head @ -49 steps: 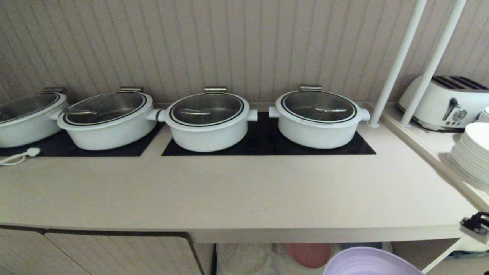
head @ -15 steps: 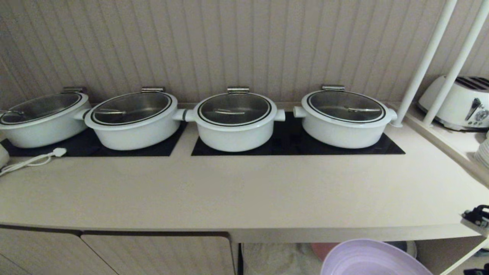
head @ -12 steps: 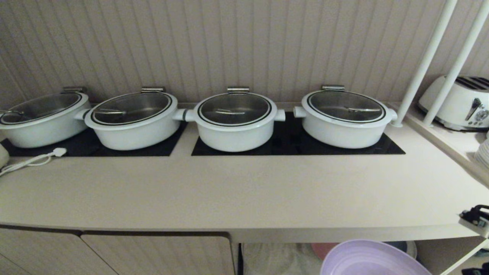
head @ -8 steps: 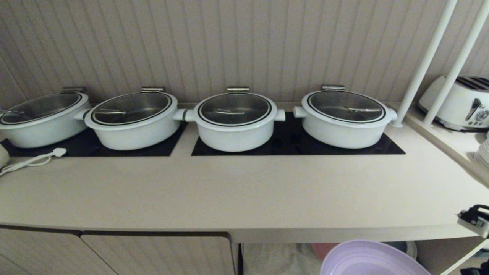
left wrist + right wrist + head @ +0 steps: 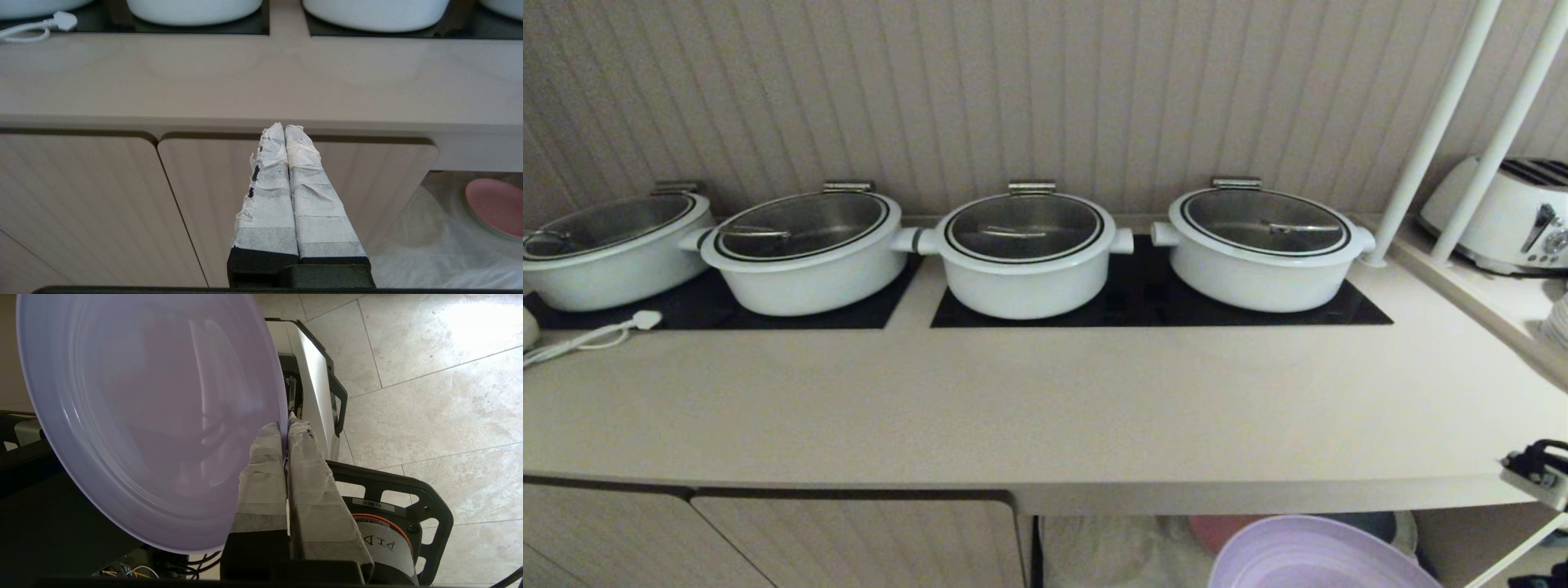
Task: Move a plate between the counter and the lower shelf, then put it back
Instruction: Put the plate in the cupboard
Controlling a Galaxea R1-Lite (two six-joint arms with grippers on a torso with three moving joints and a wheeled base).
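Note:
The lavender plate [image 5: 1307,559] hangs below the counter's front edge, its far rim showing at the bottom of the head view. In the right wrist view the plate [image 5: 143,416] fills the left half of the frame, tilted on edge, and my right gripper [image 5: 284,426] is shut on its rim with one taped finger on each face. The beige counter [image 5: 1045,408] stretches across with bare room in front of the pots. The lower shelf [image 5: 429,245], draped in a crinkled white sheet, opens under the counter at the right. My left gripper [image 5: 284,128] is shut and empty, pointing at a cabinet door.
Several white lidded pots [image 5: 1025,253] stand on black hob panels [image 5: 1152,306] at the counter's back. A salmon-pink plate [image 5: 494,206] lies on the shelf's sheet. A white plug and cord [image 5: 596,335] lie at far left. Two white poles [image 5: 1429,139] and a toaster [image 5: 1503,216] stand at right.
Over three seconds the head view has shifted so the counter scene sits further right. In the last second the scene rose slightly in the picture; the plate stays gripped at the bottom edge.

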